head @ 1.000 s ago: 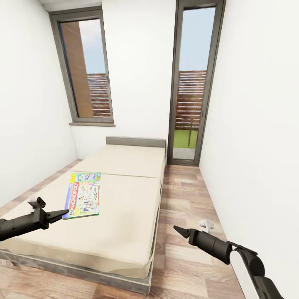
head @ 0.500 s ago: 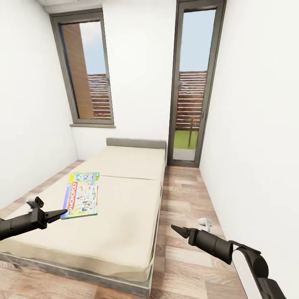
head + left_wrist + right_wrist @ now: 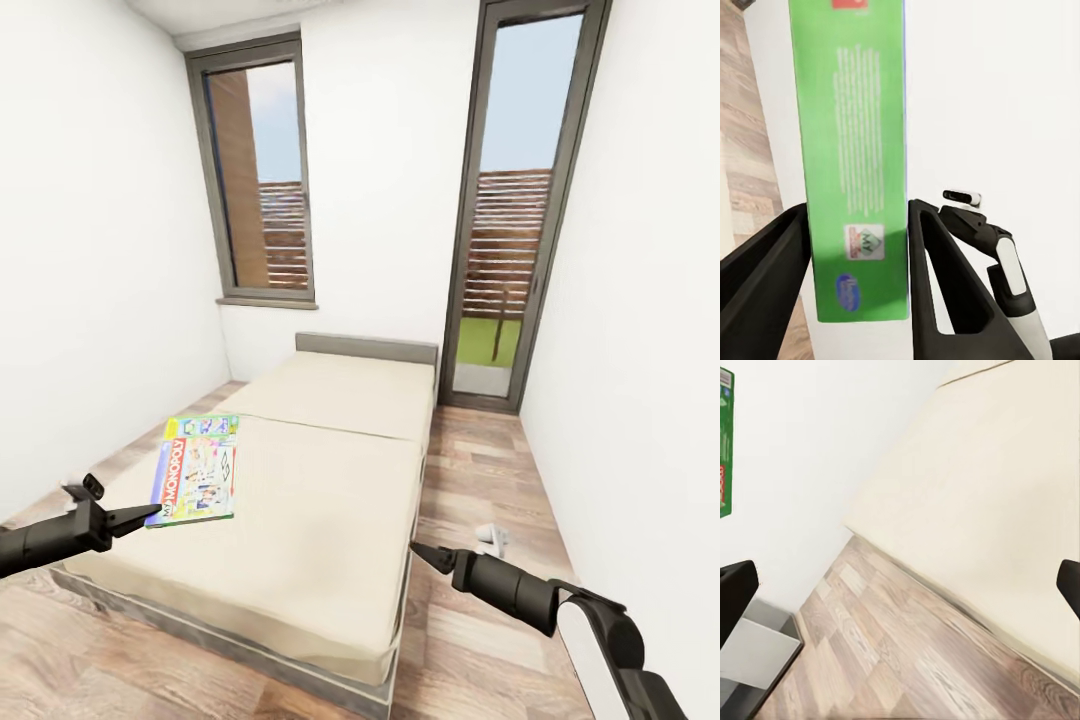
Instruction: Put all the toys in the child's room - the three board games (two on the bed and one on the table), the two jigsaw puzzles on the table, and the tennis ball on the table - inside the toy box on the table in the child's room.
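As left pincer grips, one board game

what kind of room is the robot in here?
Most likely a small bedroom. A low cream bed with a grey headboard takes up most of the wood plank floor, and the left gripper holds a Monopoly box, which suggests a child's room.
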{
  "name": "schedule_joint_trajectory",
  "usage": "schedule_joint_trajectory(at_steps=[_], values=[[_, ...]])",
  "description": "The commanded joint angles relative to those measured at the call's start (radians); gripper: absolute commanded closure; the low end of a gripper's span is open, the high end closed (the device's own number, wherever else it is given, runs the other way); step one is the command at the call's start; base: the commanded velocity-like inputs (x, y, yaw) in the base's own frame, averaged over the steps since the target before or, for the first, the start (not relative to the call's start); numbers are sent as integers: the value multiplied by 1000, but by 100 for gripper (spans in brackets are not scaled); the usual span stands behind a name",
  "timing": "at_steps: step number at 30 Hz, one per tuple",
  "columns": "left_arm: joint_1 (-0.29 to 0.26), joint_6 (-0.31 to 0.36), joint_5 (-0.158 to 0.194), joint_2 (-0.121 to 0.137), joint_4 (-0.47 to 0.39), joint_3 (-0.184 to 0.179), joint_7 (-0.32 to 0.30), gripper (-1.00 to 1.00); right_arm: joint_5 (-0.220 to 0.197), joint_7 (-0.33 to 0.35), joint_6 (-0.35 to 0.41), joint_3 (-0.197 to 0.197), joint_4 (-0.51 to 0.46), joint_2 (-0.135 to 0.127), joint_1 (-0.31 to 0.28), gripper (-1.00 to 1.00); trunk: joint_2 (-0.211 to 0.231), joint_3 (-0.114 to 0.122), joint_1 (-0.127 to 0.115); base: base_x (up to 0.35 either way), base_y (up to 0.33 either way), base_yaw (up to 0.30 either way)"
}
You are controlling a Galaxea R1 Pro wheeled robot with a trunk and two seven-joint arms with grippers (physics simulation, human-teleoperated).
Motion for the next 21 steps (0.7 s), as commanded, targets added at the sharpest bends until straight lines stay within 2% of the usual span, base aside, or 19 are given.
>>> schedule_joint_trajectory(at_steps=[1, 21], values=[[-1, 11, 0, 0, 0, 0, -3, 100, 0, 3, 6, 0, -1, 0, -1, -100, 7, 2, -4, 0, 0, 291], [-1, 11, 0, 0, 0, 5, -3, 100, 0, 3, 3, 2, 1, 0, -1, -100, 147, 65, -81, 0, 0, 291]])
